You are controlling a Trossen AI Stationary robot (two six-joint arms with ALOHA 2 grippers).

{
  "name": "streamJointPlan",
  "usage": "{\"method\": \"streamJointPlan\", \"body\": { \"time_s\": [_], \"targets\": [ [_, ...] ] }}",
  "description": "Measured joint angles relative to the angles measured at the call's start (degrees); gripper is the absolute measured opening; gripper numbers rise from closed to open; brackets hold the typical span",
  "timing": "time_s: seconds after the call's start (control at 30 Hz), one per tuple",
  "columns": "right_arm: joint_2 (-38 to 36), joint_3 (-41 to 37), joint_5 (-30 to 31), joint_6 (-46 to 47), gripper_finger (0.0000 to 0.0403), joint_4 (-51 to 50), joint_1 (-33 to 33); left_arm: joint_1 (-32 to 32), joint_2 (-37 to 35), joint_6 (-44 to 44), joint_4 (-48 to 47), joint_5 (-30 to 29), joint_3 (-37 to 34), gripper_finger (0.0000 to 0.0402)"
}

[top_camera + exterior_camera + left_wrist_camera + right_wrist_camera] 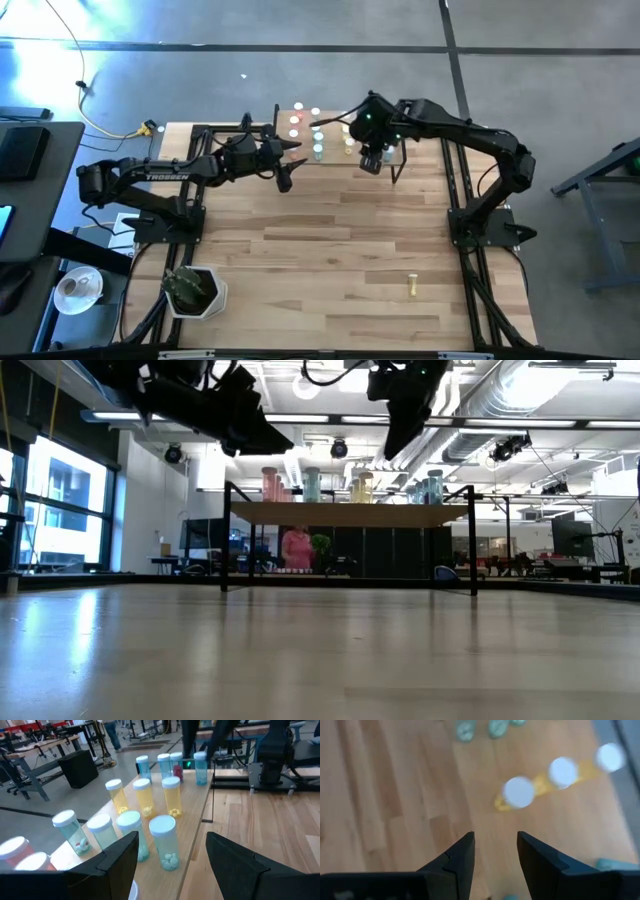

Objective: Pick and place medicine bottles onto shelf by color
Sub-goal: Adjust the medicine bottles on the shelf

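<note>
The medicine bottles (162,842) are judged light, stiff and smooth-walled: small plastic cylinders with white caps and a few pills loose inside, easily tipped and likely to slip if pinched near the cap. The best hold is judged to be across the body, below the cap, with the jaws square to the wall.

The left gripper (170,865) is seen with its jaws set wide and nothing between them. Directly ahead of the gap stands a pale blue-green bottle on the shelf (195,820), close to the fingertips but not touched; further blue-green ones stand just beside it, three yellow bottles (171,796) behind, and blue ones (200,768) farthest off. Red-tinted bottles are glimpsed off to one side of the jaws.

The right gripper (495,852) is held above the shelf with its jaws partly apart and empty. Beyond its fingertips a row of yellow bottles (520,792) is seen from above, clear of the jaws.

One yellow bottle (411,287) lies on its side on the table (330,250), well apart from both grippers.
</note>
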Motion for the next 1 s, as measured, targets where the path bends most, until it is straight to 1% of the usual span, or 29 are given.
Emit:
{"method": "streamJointPlan", "body": {
  "time_s": [0.17, 0.3, 0.5, 0.7, 0.8, 1.0],
  "targets": [
    [0.0, 0.0, -4.1, -0.5, 0.0125, -2.2, 0.0, -0.7, -2.9, 0.0, -0.7, -0.1, 0.0, 0.0223],
    [0.2, 0.0, -7.2, -1.1, 0.0101, -2.3, 0.0, -1.2, -6.9, 0.0, -5.1, -1.3, 0.0, 0.0223],
    [2.0, 0.0, -7.6, -0.9, 0.0074, -1.9, 0.0, -2.9, -11.5, 0.0, -12.8, -1.9, 0.0, 0.0223],
    [5.6, 0.0, -7.8, -1.1, 0.0071, -0.5, 0.0, -4.4, -14.3, 0.0, -18.8, -2.0, 0.0, 0.0223],
    [7.1, 0.0, -7.7, -1.6, 0.0071, 0.8, 0.0, -4.9, -14.8, 0.0, -19.5, -3.3, 0.0, 0.0223],
    [8.5, 0.0, -5.3, -1.7, 0.0071, 2.3, 0.0, -5.2, -14.8, 0.0, -19.7, -4.9, 0.0, 0.0223]
  ]
}}
